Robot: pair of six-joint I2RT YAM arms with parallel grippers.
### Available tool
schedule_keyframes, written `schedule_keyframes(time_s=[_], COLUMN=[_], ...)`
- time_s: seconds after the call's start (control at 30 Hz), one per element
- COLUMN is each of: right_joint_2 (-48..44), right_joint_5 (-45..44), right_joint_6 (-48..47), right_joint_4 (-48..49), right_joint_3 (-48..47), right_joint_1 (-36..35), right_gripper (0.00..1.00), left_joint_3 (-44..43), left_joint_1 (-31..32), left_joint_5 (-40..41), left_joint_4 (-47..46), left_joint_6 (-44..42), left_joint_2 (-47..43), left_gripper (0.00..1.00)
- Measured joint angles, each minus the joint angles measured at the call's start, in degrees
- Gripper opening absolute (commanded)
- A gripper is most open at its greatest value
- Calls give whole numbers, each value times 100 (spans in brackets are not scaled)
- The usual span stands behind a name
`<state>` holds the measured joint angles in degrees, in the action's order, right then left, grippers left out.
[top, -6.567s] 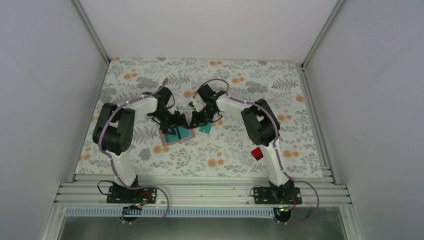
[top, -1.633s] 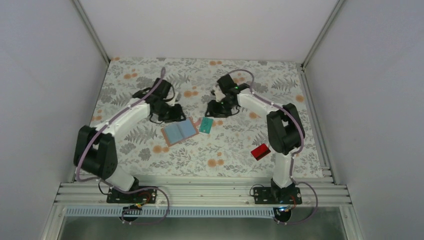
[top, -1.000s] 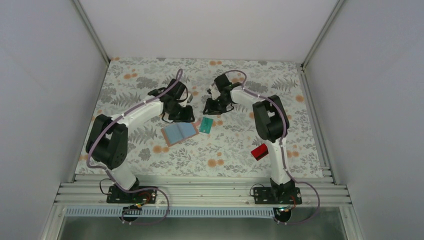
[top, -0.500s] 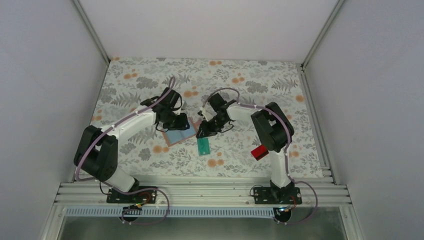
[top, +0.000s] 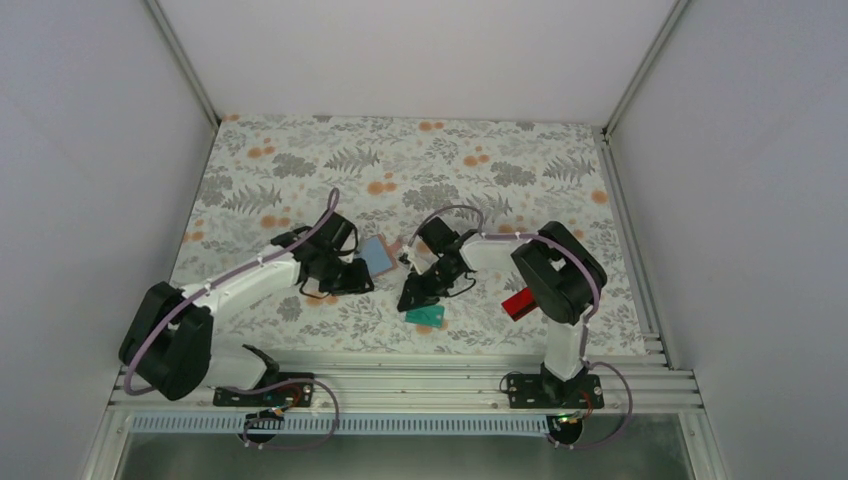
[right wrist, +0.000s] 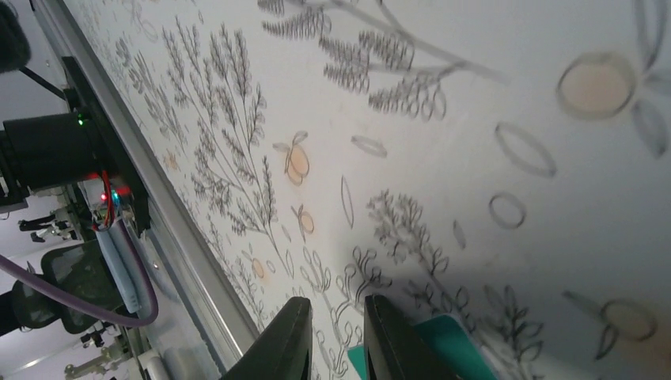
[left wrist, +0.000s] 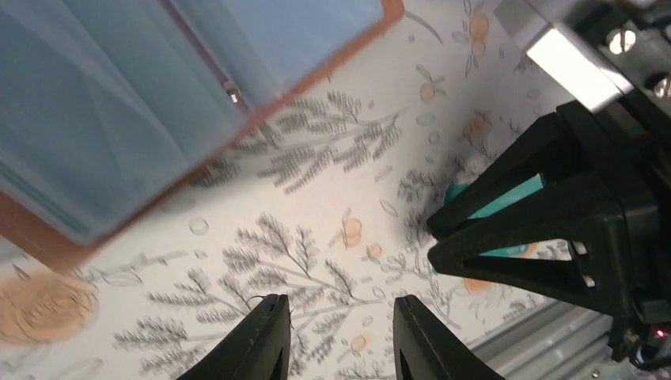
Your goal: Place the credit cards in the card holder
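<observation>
The card holder [top: 377,254] lies open on the floral table, blue inside with a tan-brown rim; in the left wrist view the card holder [left wrist: 158,95] fills the upper left. My left gripper [top: 352,281] hovers just near of it, open, with only table between the left gripper's [left wrist: 340,340] fingers. A teal credit card [top: 426,317] lies flat close to the near edge. My right gripper [top: 411,297] stands over it with jaws narrowly apart, and the teal card [right wrist: 435,348] pokes out under one finger [right wrist: 388,340]. A red card [top: 517,303] lies by the right arm.
The aluminium rail [top: 400,372] with both arm bases runs along the near edge, close below the teal card. The same rail [right wrist: 170,261] and cables show in the right wrist view. White walls enclose the table on three sides.
Both arms have drawn back toward the near edge. The teal card has slid from beside the card holder down toward the rail along with the right gripper, whose jaws have opened a little.
</observation>
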<state>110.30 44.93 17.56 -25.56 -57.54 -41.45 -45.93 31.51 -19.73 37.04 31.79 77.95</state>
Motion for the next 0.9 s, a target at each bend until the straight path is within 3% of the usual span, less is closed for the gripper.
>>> schedule_keyframes(time_s=[0.23, 0.6, 0.9], right_joint_2=[-343, -1082, -1088], right_joint_5=[-81, -1770, -2295], right_joint_6=[195, 857, 1078], right_joint_4=[24, -553, -468], right_joint_3=[326, 291, 299], right_joint_1=[-133, 216, 505], right_gripper=[22, 26, 23], left_joint_3=[234, 164, -61], left_joint_1=[433, 1274, 2406], left_joint_5=[-39, 201, 730], left_joint_4=[35, 258, 350], left_joint_6=[638, 1652, 2531], left_joint_2=[-479, -804, -726], left_gripper=[34, 34, 34])
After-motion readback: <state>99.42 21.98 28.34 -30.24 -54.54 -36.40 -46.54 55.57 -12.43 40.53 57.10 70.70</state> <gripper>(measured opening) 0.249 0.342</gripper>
